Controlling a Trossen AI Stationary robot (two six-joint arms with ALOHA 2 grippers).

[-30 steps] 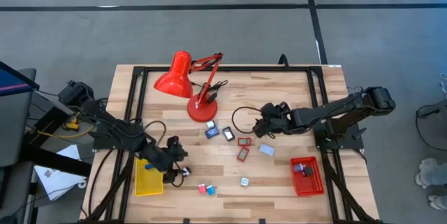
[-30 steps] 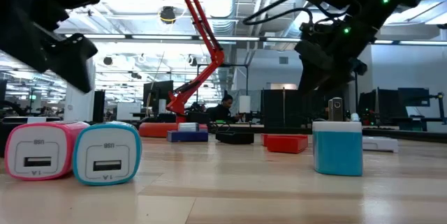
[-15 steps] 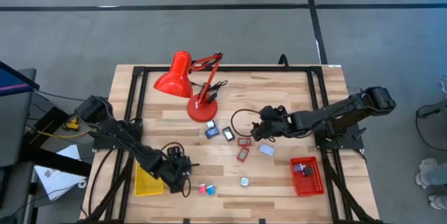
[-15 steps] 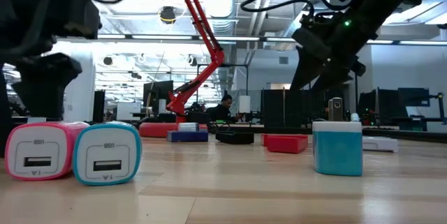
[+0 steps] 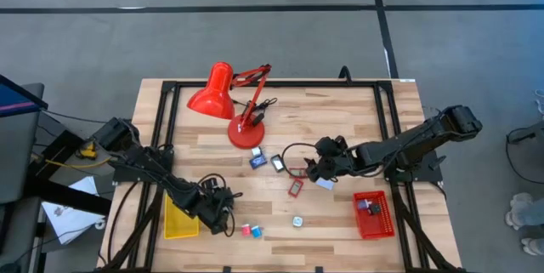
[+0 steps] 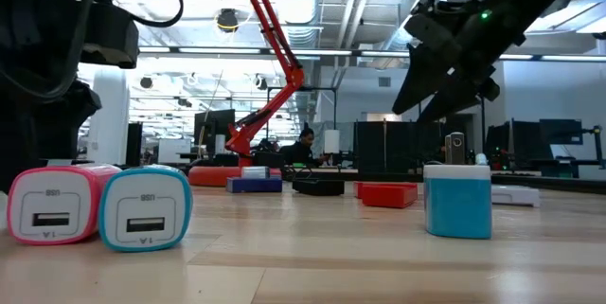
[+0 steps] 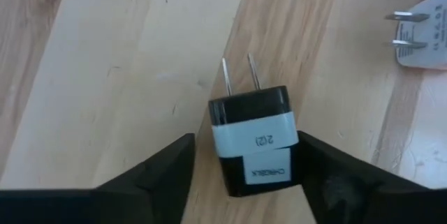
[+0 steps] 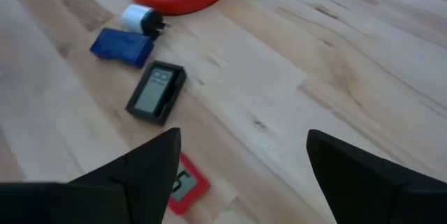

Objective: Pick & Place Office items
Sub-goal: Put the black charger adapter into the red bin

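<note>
Since a sec ago, left gripper (image 5: 223, 213) has come down beside the yellow tray (image 5: 178, 220); its jaws now flank a black-and-white plug charger (image 7: 253, 139) on the table, not clamped. Right gripper (image 5: 313, 169) hangs open nr a red item (image 8: 183, 183).

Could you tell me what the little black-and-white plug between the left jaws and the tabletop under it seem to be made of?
The plug adapter looks like moulded plastic: a glossy black body with a matte white band carrying printed text, and two thin prongs that appear to be bare metal by their grey sheen. The tabletop looks like light wood, probably joined planks, given the visible grain, a knot and lengthwise seams.
</note>
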